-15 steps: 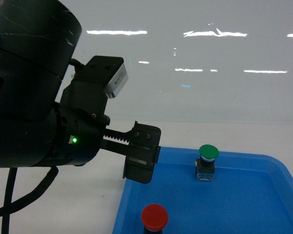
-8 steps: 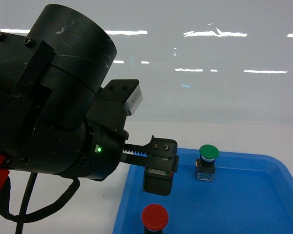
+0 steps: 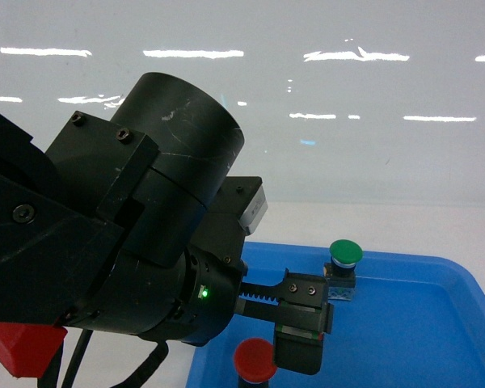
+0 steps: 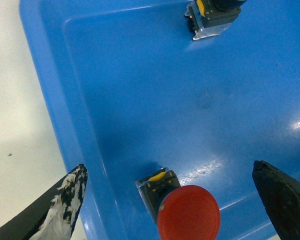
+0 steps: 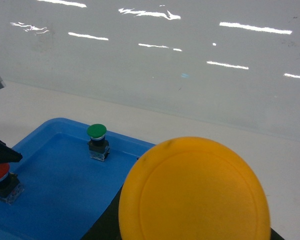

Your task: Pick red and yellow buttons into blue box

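Left wrist view: left claw [image 4: 170,200] gapes wide, empty, around the red button [image 4: 187,212] at bottom; right claw's state hidden, yellow button [image 5: 194,190] fills its view; red and green buttons in the blue box.

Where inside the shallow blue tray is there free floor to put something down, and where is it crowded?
The blue tray has bare floor between the green button at the back and the red button at the front left corner; the right half is bare too in the head view. The front left is crowded: the open left gripper straddles the red button.

Bright, even light; streaked glare on the wall [image 3: 347,97]; near objects blurred.
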### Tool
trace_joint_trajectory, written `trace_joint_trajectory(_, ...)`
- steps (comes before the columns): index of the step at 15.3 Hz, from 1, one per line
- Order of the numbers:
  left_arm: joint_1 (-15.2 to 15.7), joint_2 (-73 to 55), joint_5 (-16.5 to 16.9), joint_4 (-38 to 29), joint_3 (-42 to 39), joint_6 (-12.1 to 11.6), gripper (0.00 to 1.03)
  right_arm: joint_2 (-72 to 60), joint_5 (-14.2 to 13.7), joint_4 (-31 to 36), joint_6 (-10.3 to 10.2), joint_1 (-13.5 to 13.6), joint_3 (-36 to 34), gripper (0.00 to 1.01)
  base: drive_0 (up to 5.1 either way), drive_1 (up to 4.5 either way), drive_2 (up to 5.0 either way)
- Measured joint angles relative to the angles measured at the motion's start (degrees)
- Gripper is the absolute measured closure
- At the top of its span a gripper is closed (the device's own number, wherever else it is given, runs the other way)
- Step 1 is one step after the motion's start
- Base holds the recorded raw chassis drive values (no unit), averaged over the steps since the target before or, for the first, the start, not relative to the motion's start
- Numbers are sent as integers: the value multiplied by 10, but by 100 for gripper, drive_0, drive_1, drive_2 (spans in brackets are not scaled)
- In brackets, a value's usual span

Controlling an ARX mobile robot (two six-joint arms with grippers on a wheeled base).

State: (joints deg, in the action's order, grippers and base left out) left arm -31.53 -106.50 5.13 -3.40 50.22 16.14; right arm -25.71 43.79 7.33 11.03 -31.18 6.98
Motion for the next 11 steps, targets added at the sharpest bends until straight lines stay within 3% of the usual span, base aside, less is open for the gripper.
trace_joint_trajectory(11,-11,-33,-4,-8,2,1,5,0,0,0,0,0,0,75,0,0,0)
